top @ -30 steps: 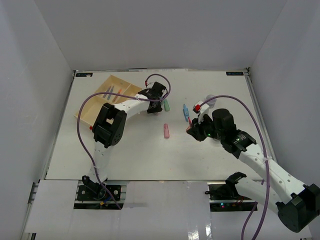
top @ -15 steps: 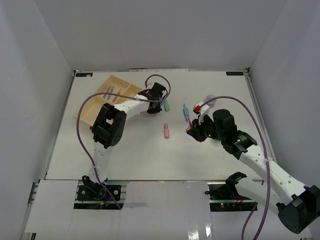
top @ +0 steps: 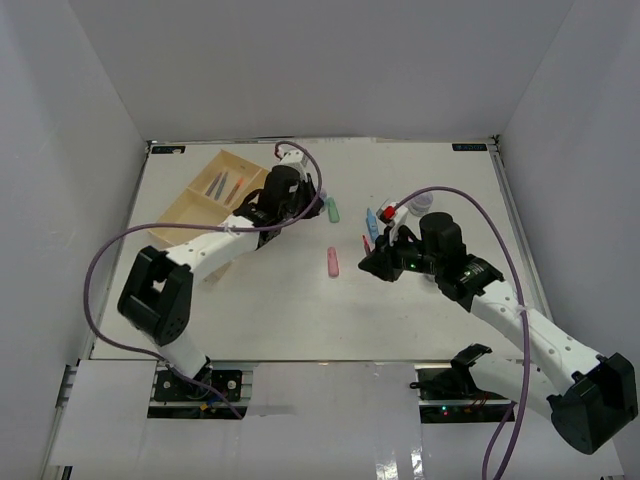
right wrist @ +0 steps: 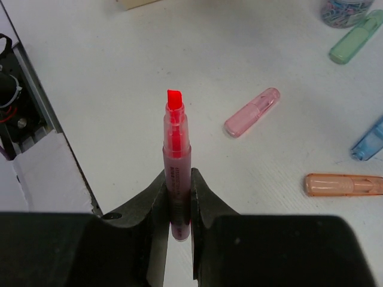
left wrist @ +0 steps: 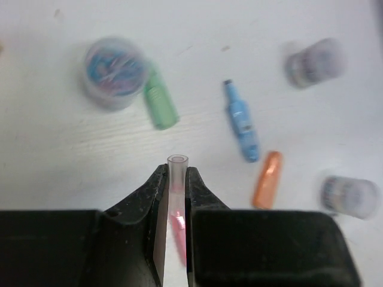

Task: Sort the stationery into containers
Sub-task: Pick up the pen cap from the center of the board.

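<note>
We log left gripper [left wrist: 178,174] swung back toward cream divided tray [top: 185,218], pinching clear pink plastic tube [left wrist: 178,162] | right gripper [right wrist: 178,179] edged left, clamping uncapped red chisel-tip marker [right wrist: 176,128] | capping likely precedes sorting.

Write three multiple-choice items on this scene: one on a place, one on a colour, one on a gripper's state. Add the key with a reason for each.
1. Seen from the top camera, where on the table does the tray lie?
A. the far left part
B. the near right part
C. dead centre

2. What colour is the bare tip of the marker in the right gripper?
A. blue
B. red
C. green

3. How does the left gripper stand?
A. open and empty
B. shut on a jar
C. shut on a thin pink piece

Key:
1 A: the top view shows the tray by the far left corner.
2 B: the right wrist view shows an uncapped red chisel tip.
3 C: the left wrist view shows both fingers pressed against the piece.
</note>
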Robot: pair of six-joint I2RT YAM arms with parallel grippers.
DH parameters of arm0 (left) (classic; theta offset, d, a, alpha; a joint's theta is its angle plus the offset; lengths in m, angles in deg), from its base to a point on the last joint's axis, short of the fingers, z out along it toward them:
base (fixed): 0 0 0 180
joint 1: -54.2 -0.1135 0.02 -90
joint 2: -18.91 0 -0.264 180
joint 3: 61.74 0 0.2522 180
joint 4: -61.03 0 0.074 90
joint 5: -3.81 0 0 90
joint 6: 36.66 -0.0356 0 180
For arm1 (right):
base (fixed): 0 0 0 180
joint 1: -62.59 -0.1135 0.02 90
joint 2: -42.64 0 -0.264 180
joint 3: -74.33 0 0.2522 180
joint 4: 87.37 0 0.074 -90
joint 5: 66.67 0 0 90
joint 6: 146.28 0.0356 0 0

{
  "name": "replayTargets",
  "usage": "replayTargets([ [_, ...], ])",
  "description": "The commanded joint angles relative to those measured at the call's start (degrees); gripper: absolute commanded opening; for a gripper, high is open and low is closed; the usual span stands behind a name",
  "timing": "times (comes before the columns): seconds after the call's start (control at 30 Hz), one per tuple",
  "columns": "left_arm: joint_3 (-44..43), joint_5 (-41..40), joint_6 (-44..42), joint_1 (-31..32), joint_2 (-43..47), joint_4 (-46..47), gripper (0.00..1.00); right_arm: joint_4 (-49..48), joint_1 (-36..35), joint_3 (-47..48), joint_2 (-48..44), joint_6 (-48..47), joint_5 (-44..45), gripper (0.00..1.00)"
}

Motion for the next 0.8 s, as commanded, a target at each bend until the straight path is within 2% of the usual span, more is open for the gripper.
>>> replayTargets([
  [0.0,5.01,9.89,-5.58,0.41,11.51,19.95,0.0,-6.36,0.01,3.52,2.53,2.41,-5.62,0.08],
  [0.2,16.61,17.11,-8.58,-0.2,25.12,35.51,0.0,-9.8,-0.52,7.04,7.36,4.87,-11.24,0.08],
  [0.33,23.73,27.28,-4.56,-1.43,29.79,47.55,0.0,-15.42,-1.31,8.01,10.01,7.24,-14.06,0.08],
  [0.37,24.87,28.97,-3.67,-1.43,30.16,52.27,0.0,-15.78,-1.48,8.44,10.53,7.6,-14.33,0.08],
  [0.57,29.19,36.54,2.13,-1.79,30.51,63.99,0.0,-19.82,-2.1,10.55,12.91,10.06,-16.0,0.08],
  [0.77,30.07,36.11,5.39,-1.79,29.46,70.77,0.0,-20.7,-2.45,11.88,14.58,10.59,-16.97,0.08],
])
